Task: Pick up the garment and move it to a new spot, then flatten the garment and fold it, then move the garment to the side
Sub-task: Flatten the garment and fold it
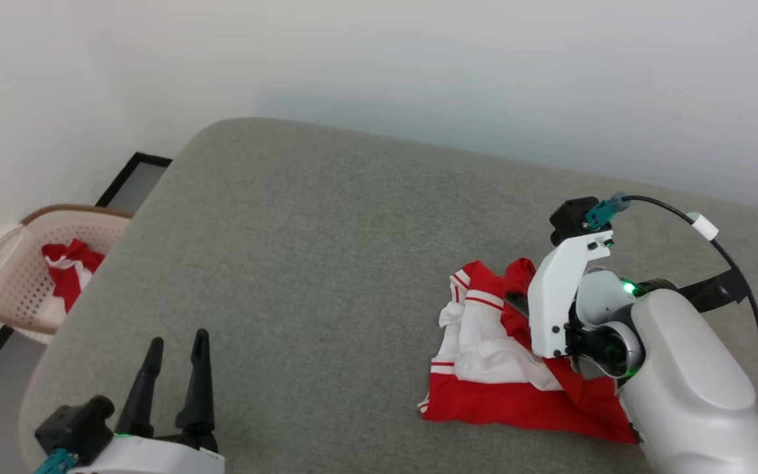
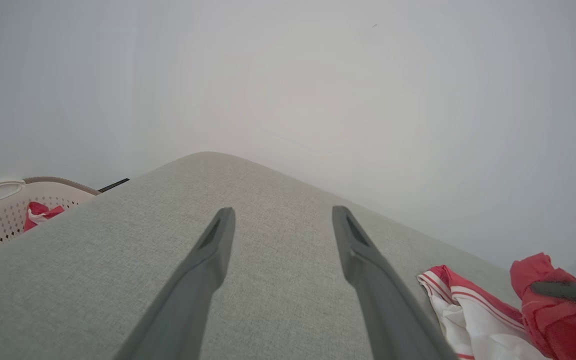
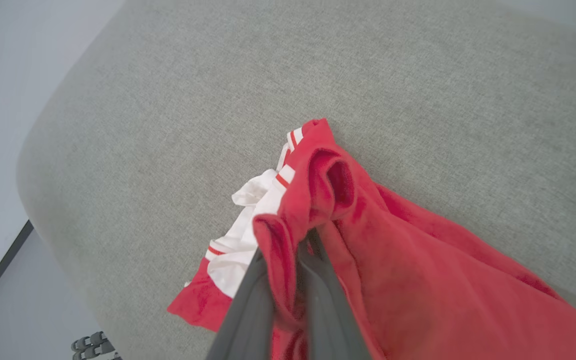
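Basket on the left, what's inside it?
A crumpled red-and-white cloth lies inside the basket. Anything underneath the cloth is covered, so it cannot be seen.

The grey cushion (image 1: 326, 263) lies bare across its middle and far left, leaving wide passage between the left gripper (image 1: 178, 339), fingers spread at the near-left edge, and the crumpled garment (image 1: 484, 375) at the right. There the right gripper (image 3: 288, 255), pinched on a red fold, and its pale forearm (image 1: 688, 382) block the near-right side; the wall (image 1: 418, 66) closes the far edge.
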Motion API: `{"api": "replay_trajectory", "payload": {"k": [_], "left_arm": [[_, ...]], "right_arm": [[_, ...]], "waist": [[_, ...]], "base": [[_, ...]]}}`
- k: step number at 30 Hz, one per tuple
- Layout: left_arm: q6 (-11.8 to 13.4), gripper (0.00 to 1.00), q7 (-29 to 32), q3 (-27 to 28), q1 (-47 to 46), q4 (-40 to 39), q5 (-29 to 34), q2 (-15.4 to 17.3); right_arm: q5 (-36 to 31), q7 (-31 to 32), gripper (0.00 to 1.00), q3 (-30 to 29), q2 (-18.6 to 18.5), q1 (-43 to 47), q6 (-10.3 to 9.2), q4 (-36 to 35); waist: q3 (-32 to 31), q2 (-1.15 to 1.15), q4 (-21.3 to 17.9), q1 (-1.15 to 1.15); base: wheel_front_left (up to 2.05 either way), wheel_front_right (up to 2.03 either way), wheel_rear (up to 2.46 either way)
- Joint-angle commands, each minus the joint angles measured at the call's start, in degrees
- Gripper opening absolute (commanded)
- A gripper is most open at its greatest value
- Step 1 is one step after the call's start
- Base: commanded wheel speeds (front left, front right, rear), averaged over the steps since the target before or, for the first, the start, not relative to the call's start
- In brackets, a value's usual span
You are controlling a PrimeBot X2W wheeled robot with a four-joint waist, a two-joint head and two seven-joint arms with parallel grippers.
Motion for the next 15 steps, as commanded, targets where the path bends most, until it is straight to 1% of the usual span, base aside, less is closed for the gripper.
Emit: {"api": "replay_trajectory", "payload": {"k": [1,2,4,5,6,11,15], "left_arm": [[-0.33,1.0,-0.2,-0.18,-0.54,0.21,-0.14,-0.07],[-0.34,1.0,-0.22,-0.28,-0.75,0.4,-0.28,-0.08],[-0.32,1.0,-0.25,-0.35,-1.1,0.83,-0.55,-0.07],[-0.36,1.0,-0.27,-0.31,-1.22,0.96,-0.63,-0.06],[-0.39,1.0,-0.29,-0.16,-1.19,1.11,-0.84,0.01],[-0.51,1.0,-0.29,0.59,-0.62,1.36,-1.13,0.33],[-0.55,1.0,-0.29,1.47,-0.2,1.07,-0.97,0.57]], "right_arm": [[-0.15,-0.83,0.0,0.17,0.3,-0.78,-0.04,1.16],[-0.54,-1.72,0.0,0.65,0.47,-1.49,-0.04,2.28],[0.02,-3.03,0.36,1.27,0.93,-2.44,-0.04,4.24],[0.33,-3.68,0.63,1.51,1.08,-3.01,-0.04,5.02],[0.77,-4.08,1.0,1.96,1.19,-3.45,-0.04,5.65],[3.66,-5.94,1.0,3.37,1.57,-5.29,-0.04,7.08],[6.33,-7.34,1.0,4.82,1.56,-6.06,-0.04,5.89]], "waist": [[0.4,0.0,0.7,0.0],[0.48,0.0,0.84,0.0],[0.61,0.0,0.89,0.0],[0.65,0.0,0.85,0.0],[0.64,0.0,0.71,0.0],[0.32,0.0,-0.86,0.0],[-0.06,0.0,-2.79,0.0]], "base": [[0.0,0.0,0.0],[0.0,0.0,0.0],[0.0,0.0,0.0],[0.0,0.0,0.0],[0.0,0.0,0.0],[0.0,0.0,0.0],[0.0,0.0,0.0]]}}
